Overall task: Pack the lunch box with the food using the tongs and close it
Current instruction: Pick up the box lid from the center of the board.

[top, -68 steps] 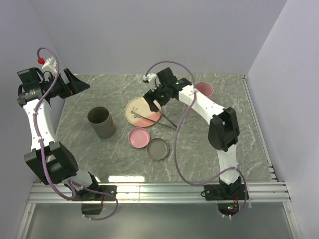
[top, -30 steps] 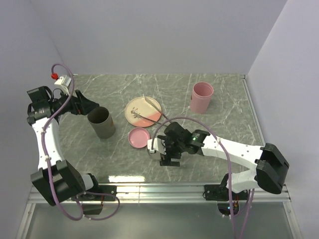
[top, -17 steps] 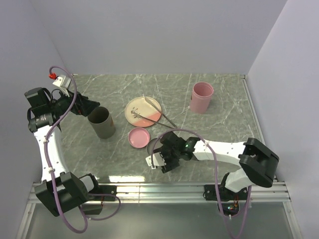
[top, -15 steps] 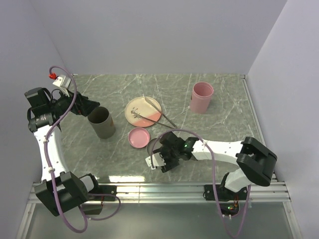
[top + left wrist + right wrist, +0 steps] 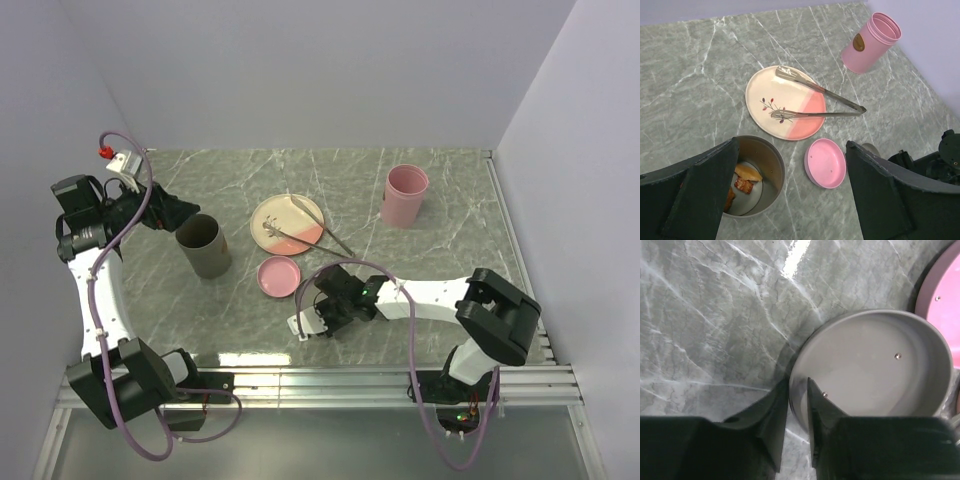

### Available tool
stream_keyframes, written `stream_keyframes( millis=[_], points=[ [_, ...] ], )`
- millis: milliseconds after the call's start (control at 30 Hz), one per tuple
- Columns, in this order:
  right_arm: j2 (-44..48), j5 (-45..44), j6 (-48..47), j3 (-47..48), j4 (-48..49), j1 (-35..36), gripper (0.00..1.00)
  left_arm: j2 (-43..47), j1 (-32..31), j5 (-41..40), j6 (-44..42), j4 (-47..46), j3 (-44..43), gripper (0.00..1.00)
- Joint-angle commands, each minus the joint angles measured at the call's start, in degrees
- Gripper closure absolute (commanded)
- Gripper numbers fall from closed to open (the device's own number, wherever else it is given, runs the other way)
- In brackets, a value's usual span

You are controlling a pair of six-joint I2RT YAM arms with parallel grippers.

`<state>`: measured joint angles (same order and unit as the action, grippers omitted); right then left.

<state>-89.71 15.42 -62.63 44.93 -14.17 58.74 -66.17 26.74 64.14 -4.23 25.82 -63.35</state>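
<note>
The lunch box is a grey round can (image 5: 205, 245) standing open. Orange-brown food pieces (image 5: 744, 179) lie in its bottom. My left gripper (image 5: 791, 145) hovers open above its back left rim, holding nothing. Low over the table, my right gripper (image 5: 798, 390) has one finger inside and one outside the rim of the grey lid (image 5: 875, 365), and is closing on it. From above, that gripper (image 5: 322, 318) hides most of the lid. The silver tongs (image 5: 815, 102) rest across the pink-and-cream plate (image 5: 765, 95), untouched.
A pink lid (image 5: 279, 275) lies upturned between the plate and the grey lid. A tall pink can (image 5: 404, 195) stands at the back right. Walls close in the table on the left, back and right.
My right gripper's fingers are closing from wide open onto the grey lid's rim, and its arm has come down and toward the front of the table. The left arm has moved a little.
</note>
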Motion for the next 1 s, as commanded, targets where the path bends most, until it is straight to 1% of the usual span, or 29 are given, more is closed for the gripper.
stream_keyframes(
  millis=[0, 33, 100, 133, 300, 367, 400, 467, 500, 567, 600, 633, 667, 767, 800, 867, 900, 967],
  points=[
    [-1.4, -0.4, -0.7, 0.8, 0.4, 0.2, 0.76, -0.1, -0.3, -0.1, 1.0, -1.7, -2.1, 0.06],
    [-1.5, -0.3, -0.4, 1.0, 0.2, 0.2, 0.83, -0.2, -0.3, 0.0, 1.2, -1.8, -2.2, 0.06],
    [-1.5, -0.2, 0.0, 2.1, -0.6, 0.2, 0.91, -0.2, -0.5, -0.1, 1.3, -1.8, -2.3, 0.07],
    [-1.1, 0.7, 1.4, 3.7, -2.0, 0.3, 1.00, 0.0, -0.7, -0.2, 1.2, -1.7, -2.3, 0.07],
    [6.7, 4.6, 6.0, 8.7, -6.0, 0.2, 1.00, 1.2, -1.1, -0.6, 1.5, 0.4, -2.6, 0.07],
    [9.3, 5.8, 8.9, 11.6, -4.9, -0.6, 1.00, 1.8, -1.0, -0.8, 3.0, 0.1, -2.5, 0.06],
    [12.7, 6.5, 13.5, 11.9, -1.1, -1.2, 1.00, 2.1, -1.0, -0.7, 7.1, -0.3, -2.1, 0.06],
    [18.0, 9.9, 17.4, 12.3, 3.1, -3.1, 1.00, 3.2, -1.1, 1.9, 11.9, -3.9, -1.5, 0.05],
    [19.6, 11.5, 20.3, 12.3, 6.8, -3.7, 1.00, 3.7, -1.1, 2.8, 18.7, -6.5, -0.4, 0.05],
    [23.5, 13.0, 24.6, 11.9, 12.6, -4.9, 1.00, 5.9, -1.0, 5.5, 27.6, -17.2, 1.3, 0.05],
    [24.3, 12.5, 30.2, 11.9, 18.7, -5.0, 1.00, 7.4, -1.0, 5.9, 36.3, -21.0, 2.7, 0.04],
    [24.9, 11.8, 33.2, 13.2, 20.8, -5.0, 1.00, 8.3, -1.0, 5.8, 40.1, -27.2, 3.1, 0.04],
    [25.5, 10.4, 39.0, 14.4, 22.5, -5.1, 1.00, 9.0, -1.1, 4.9, 46.6, -29.5, 3.4, 0.02],
    [25.4, 8.5, 46.3, 19.0, 28.0, -5.0, 1.00, 10.5, -1.1, 4.3, 56.9, -37.2, 3.1, 0.01],
    [25.4, 7.7, 49.9, 19.8, 31.8, -5.1, 1.00, 11.1, -1.0, 4.2, 62.7, -39.1, 3.0, 0.01],
    [24.4, 7.3, 52.6, 21.8, 34.8, -5.1, 1.00, 12.1, -1.1, 3.6, 69.3, -44.0, 3.9, 0.01],
    [24.0, 7.5, 55.0, 22.5, 37.1, -5.1, 1.00, 12.8, -1.2, 2.8, 77.3, -53.5, 6.3, 0.01],
    [22.9, 8.7, 56.8, 24.1, 39.0, -5.0, 1.00, 15.7, -1.2, 0.8, 84.2, -62.3, 8.8, 0.01]
  ],
)
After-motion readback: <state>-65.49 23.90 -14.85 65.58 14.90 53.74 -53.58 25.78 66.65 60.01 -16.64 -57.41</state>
